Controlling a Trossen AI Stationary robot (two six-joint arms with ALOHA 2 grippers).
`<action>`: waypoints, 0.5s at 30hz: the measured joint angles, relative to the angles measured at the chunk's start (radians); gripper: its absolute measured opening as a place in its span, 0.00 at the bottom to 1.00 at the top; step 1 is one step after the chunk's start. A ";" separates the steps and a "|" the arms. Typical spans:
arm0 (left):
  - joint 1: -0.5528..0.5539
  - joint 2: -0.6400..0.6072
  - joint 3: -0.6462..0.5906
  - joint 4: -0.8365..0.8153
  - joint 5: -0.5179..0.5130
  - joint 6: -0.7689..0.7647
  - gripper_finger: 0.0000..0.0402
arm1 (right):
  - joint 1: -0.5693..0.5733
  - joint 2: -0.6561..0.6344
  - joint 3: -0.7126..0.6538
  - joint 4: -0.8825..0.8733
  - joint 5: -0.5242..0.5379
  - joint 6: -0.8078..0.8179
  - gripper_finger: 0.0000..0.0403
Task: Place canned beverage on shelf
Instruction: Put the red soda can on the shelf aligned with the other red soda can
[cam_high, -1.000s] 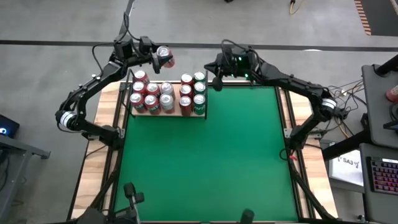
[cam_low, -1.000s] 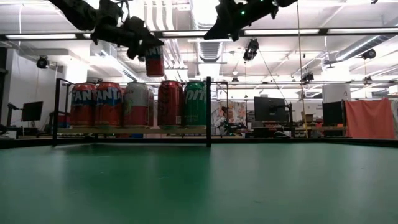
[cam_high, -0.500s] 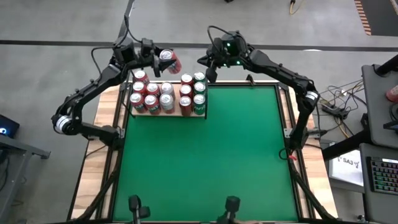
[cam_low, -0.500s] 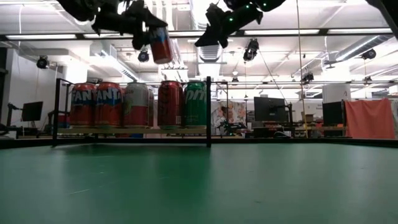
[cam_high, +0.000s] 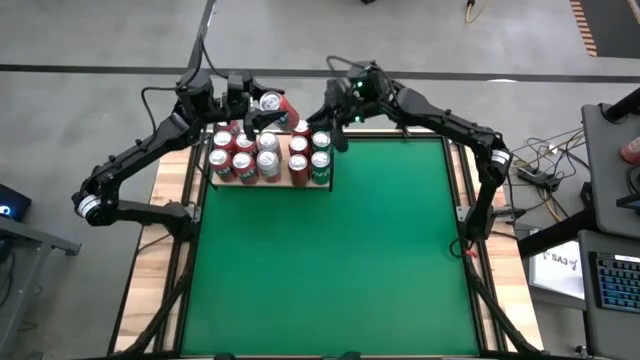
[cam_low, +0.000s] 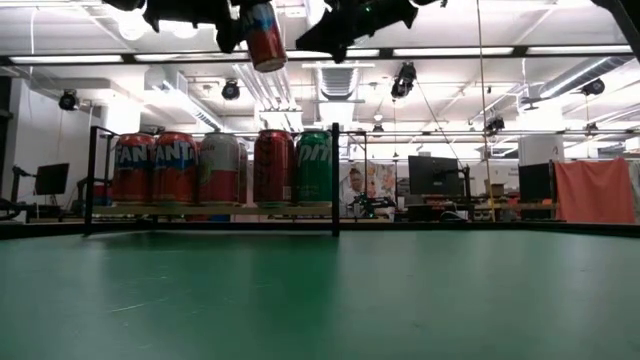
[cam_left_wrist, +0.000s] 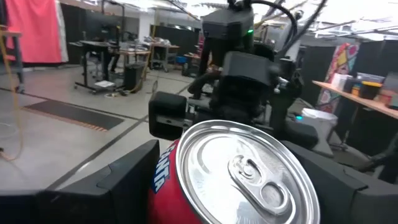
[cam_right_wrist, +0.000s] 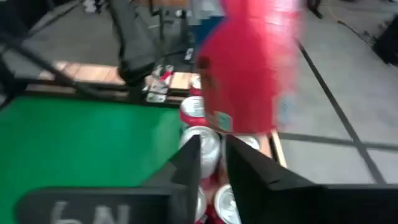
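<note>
Glossy metal can (cam_left_wrist: 230, 180), matt green felt table (cam_high: 330, 260), pale wood shelf (cam_high: 300, 184)

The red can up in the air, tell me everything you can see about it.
The red can is a red soda can with white lettering and a silver pull-tab top, still sealed. The left claw grips its sides, holding it tilted above the shelf of standing cans. The right claw is close beside it, not touching.

Cans (cam_high: 268, 158) crowd the shelf (cam_high: 330, 172); one gap behind the red cans; open green felt (cam_high: 330, 260) in front.
</note>
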 joint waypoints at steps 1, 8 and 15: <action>-0.009 -0.003 -0.001 -0.006 0.000 0.000 0.73 | 0.015 0.000 0.000 -0.006 0.008 -0.021 0.17; -0.058 -0.025 -0.001 -0.008 -0.017 -0.014 0.73 | 0.093 -0.005 0.014 -0.010 0.267 -0.105 0.56; -0.076 -0.040 -0.001 -0.004 -0.051 -0.014 0.73 | 0.108 -0.008 0.050 -0.031 0.327 -0.065 0.85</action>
